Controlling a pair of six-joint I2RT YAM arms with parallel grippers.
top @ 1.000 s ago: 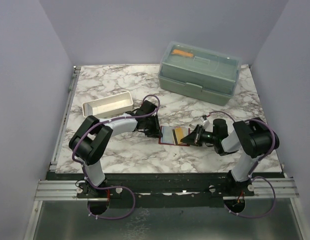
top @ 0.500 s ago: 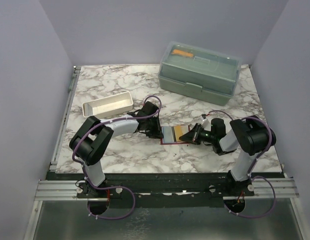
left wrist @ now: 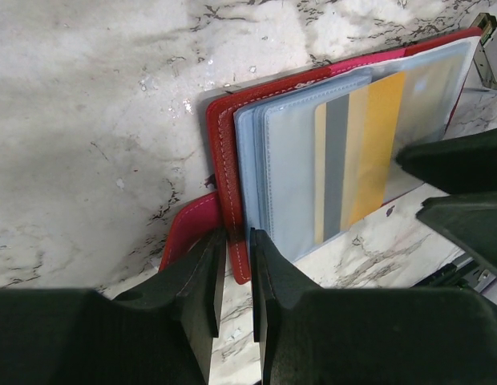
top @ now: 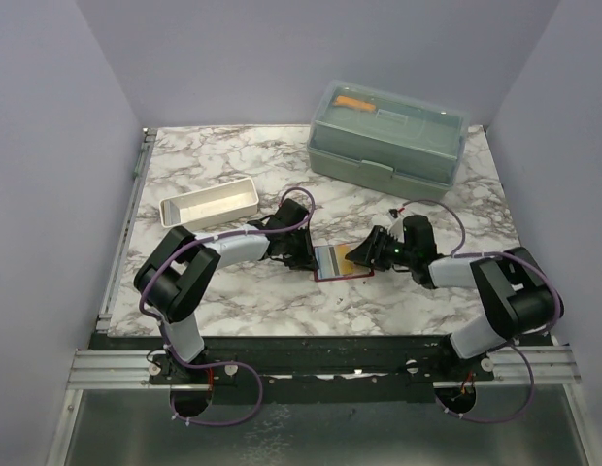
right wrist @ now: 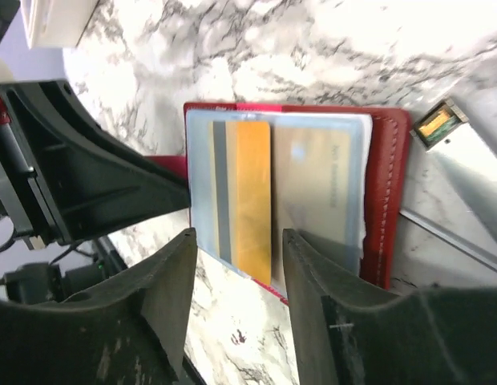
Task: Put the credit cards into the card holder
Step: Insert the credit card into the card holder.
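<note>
The card holder [top: 330,269] lies open on the marble, a dark-red cover [left wrist: 224,136] with clear grey-blue sleeves. My left gripper [top: 305,256] is shut on its left cover edge, the jaws [left wrist: 236,245] pinching the red stitched rim. A yellow credit card [right wrist: 252,192] with a grey stripe sits in a sleeve, also seen in the left wrist view [left wrist: 377,144]. A tan card [right wrist: 321,188] shows under the sleeve beside it. My right gripper [top: 367,254] hovers at the holder's right side, open [right wrist: 239,237], its fingers either side of the yellow card without touching it.
A long white tray [top: 212,202] stands at the back left. A large pale-green lidded box [top: 388,141] fills the back right. A small metal-tipped strip [right wrist: 437,124] lies just beyond the holder's red edge [right wrist: 385,184].
My right gripper pushed left towards the holder, then opened and let go of the yellow card, which now rests in the sleeve. The left gripper kept its pinch on the cover.
</note>
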